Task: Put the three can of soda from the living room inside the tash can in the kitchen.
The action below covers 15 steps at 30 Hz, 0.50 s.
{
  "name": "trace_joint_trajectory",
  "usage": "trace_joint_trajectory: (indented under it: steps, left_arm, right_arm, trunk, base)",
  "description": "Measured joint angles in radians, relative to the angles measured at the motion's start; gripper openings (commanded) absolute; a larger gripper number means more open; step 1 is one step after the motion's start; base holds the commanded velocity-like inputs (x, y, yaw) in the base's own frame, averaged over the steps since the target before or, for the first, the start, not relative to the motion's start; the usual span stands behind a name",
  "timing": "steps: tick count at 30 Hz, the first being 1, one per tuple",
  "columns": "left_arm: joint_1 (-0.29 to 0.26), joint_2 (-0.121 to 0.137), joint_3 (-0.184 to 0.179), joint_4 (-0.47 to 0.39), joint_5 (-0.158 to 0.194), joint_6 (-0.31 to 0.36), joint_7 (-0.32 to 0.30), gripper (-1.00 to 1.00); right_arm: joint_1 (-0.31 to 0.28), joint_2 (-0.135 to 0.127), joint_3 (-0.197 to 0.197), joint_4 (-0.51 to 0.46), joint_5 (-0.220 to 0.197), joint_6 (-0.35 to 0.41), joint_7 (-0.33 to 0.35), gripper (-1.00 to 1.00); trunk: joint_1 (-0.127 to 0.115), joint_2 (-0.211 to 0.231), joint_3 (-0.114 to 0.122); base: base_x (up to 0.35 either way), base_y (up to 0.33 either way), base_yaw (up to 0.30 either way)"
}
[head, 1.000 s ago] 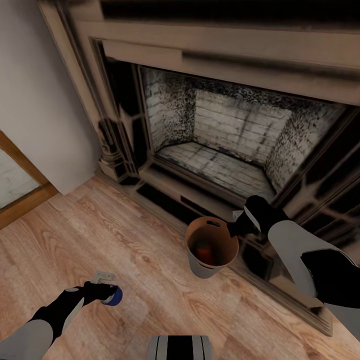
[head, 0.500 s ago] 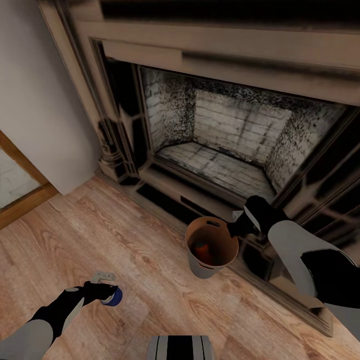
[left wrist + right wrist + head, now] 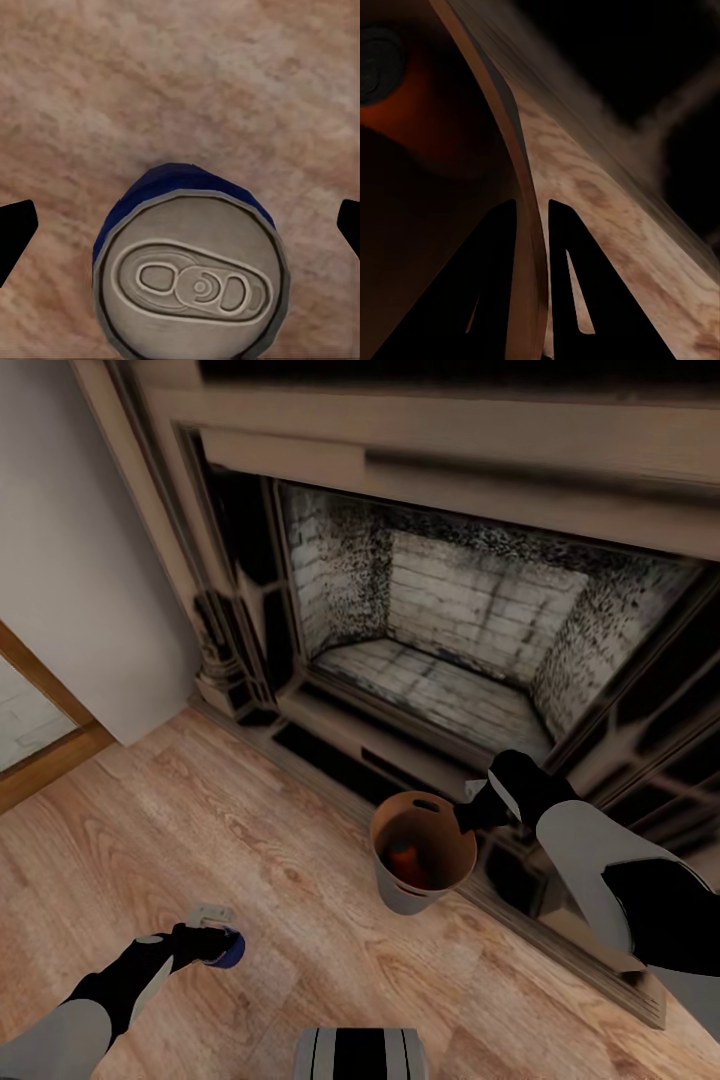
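Note:
A dark blue can of soda (image 3: 229,950) (image 3: 191,270) is at the floor by my left gripper (image 3: 208,945) (image 3: 180,229). The left wrist view shows its silvery top between the two black fingertips (image 3: 15,232), which stand wide apart and clear of it, so that gripper is open. The tash can (image 3: 400,895), brown inside and pale grey outside, hangs in front of the fireplace. My right gripper (image 3: 468,818) (image 3: 531,206) is shut on its rim (image 3: 521,187), one finger on each side of the wall. An orange can of soda (image 3: 405,857) (image 3: 427,127) lies at its bottom.
A brick-lined fireplace (image 3: 450,650) with a dark surround and a raised hearth edge (image 3: 330,760) stands just behind the tash can. A pale wall (image 3: 70,560) and a wood-framed glass door (image 3: 30,730) are at the left. Warm wood floor (image 3: 200,830) spreads under both arms.
The head view has shifted slightly, so the fireplace sits a touch differently. Both arms, the blue can and the tash can hold nearly the same places.

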Motion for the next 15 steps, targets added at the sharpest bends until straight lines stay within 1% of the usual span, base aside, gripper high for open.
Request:
trace_joint_trajectory:
  steps: [1, 5, 15]
  left_arm:
    - [0.0, -0.001, 0.0, 0.0, 0.0, 0.0, 0.0, 1.0]
    - [0.0, -0.006, 0.0, 0.0, 0.0, 0.002, 0.0, 1.0]
    - [0.0, -0.007, 0.001, -0.001, 0.001, 0.003, 0.0, 1.0]
  right_arm:
    - [0.0, 0.0, 0.001, 0.0, 0.004, 0.0, 0.0, -1.0]
    - [0.0, 0.0, 0.002, 0.0, 0.006, 0.0, 0.0, -1.0]
    - [0.0, 0.001, 0.004, 0.0, 0.009, 0.0, 0.0, -1.0]
  trunk:
    - [0.0, 0.0, -0.004]
    - [0.0, 0.0, -0.006]
    - [0.0, 0.0, -0.008]
  base:
    - [0.0, 0.0, 0.0]
    - [0.0, 0.0, 0.0]
    - [0.0, 0.0, 0.0]
